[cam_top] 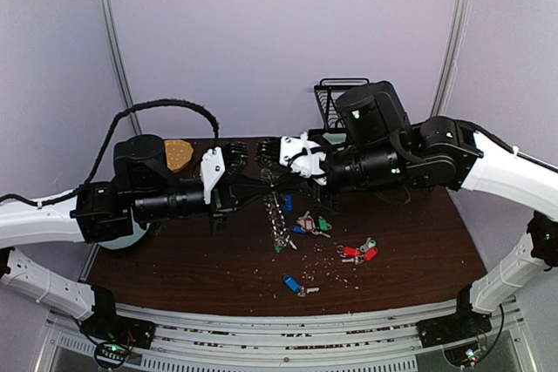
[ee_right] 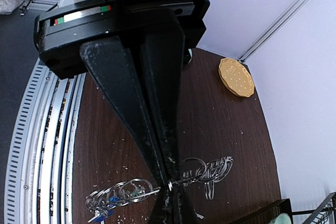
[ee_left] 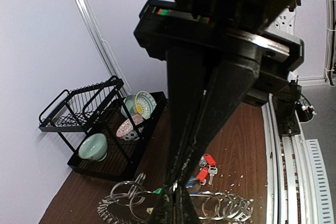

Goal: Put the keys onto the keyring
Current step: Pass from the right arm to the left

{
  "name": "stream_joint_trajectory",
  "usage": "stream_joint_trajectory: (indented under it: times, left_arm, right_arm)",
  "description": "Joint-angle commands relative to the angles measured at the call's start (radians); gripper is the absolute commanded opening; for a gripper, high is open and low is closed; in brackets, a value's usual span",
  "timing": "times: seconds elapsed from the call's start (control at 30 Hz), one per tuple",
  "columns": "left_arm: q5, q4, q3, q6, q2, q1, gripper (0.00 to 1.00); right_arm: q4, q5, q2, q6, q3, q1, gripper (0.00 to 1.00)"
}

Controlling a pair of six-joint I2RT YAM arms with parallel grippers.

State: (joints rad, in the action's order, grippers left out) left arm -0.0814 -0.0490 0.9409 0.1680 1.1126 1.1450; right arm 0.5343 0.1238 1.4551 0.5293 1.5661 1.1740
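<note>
**Both jaws pinched on the keyring at mid-desk**

The keyring [cam_top: 277, 219] is in the middle of the desk [cam_top: 410, 250], a little toward the far edge. Its chain of silver rings runs from the jaw tips toward the near edge. The left jaws are pressed together on one ring, and in the left wrist view loops spread out to either side of the fingertips [ee_left: 181, 182]. The right jaws come in from the other side, also clamped together on a ring, close to the left pair. I cannot tell whether the chain's lower end rests on the desk.

The keys lie loose to the right of the chain. A bunch with pink, green and blue tags [cam_top: 308, 224] sits just beside its lower end. A pair with red tags [cam_top: 359, 253] lies further right. One key with a blue tag [cam_top: 294, 285] is nearest the near edge. Pale crumbs [cam_top: 336, 266] are scattered among them.

A black wire dish rack [ee_left: 86, 124] holding bowls [ee_left: 94, 147] stands at the far edge, right of the middle. A round cork mat [ee_right: 236, 77] lies near the far left corner. A pale plate [cam_top: 131, 240] peeks out from under the left arm at the left edge.
</note>
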Motion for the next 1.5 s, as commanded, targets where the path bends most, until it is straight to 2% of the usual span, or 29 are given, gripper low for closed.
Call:
stream_joint_trajectory:
  times: [0.0,0.17,0.2,0.23,0.5,0.6,0.7,0.77,0.9,1.1,1.13,1.2,1.33,1.47]
  left_arm:
    - [0.019,-0.013,0.025,0.026,0.009,-0.007,0.0]
    - [0.072,-0.001,0.025,0.045,0.024,-0.005,0.01]
    - [0.087,0.006,0.027,0.046,0.029,-0.005,0.11]
    - [0.094,0.014,0.032,0.047,0.033,-0.005,0.16]
    - [0.061,-0.02,0.011,0.065,0.008,-0.005,0.07]
    - [0.017,-0.066,-0.013,0.061,-0.008,-0.005,0.16]
    - [-0.007,-0.077,-0.01,0.057,-0.008,-0.005,0.19]
    - [-0.02,-0.092,-0.012,0.059,-0.008,-0.004,0.16]
    - [-0.032,-0.103,-0.01,0.063,-0.002,-0.004,0.01]
    - [-0.051,-0.118,-0.017,0.067,-0.005,0.002,0.0]
    - [-0.05,-0.138,-0.029,0.063,-0.01,0.004,0.0]
    - [-0.053,-0.21,-0.07,0.054,-0.032,0.005,0.0]
    - [-0.05,-0.331,-0.141,0.041,-0.057,0.005,0.0]
    - [-0.063,-0.392,-0.167,0.045,-0.062,0.005,0.0]
  right_arm:
    - [-0.028,0.015,-0.007,0.006,0.028,0.008,0.0]
    - [-0.039,0.02,-0.012,0.005,0.022,0.008,0.0]
    - [-0.037,0.018,-0.011,0.005,0.023,0.007,0.0]
    - [-0.037,0.016,-0.009,0.003,0.024,0.009,0.0]
    - [-0.04,0.022,-0.002,0.006,0.024,0.008,0.0]
    - [-0.035,0.018,0.003,0.005,0.027,0.008,0.0]
    - [-0.033,0.016,0.002,0.004,0.028,0.007,0.0]
    - [-0.033,0.016,0.003,0.005,0.027,0.008,0.0]
    - [-0.036,0.021,0.002,0.003,0.025,0.008,0.0]
    - [-0.029,0.025,0.009,-0.005,0.022,0.007,0.0]
    - [-0.037,0.028,0.009,-0.017,0.018,0.003,0.03]
    - [-0.075,0.07,-0.007,-0.046,-0.008,-0.023,0.16]
    - [-0.219,0.311,-0.078,-0.131,-0.124,-0.134,0.31]
    - [-0.285,0.428,-0.093,-0.177,-0.188,-0.156,0.31]
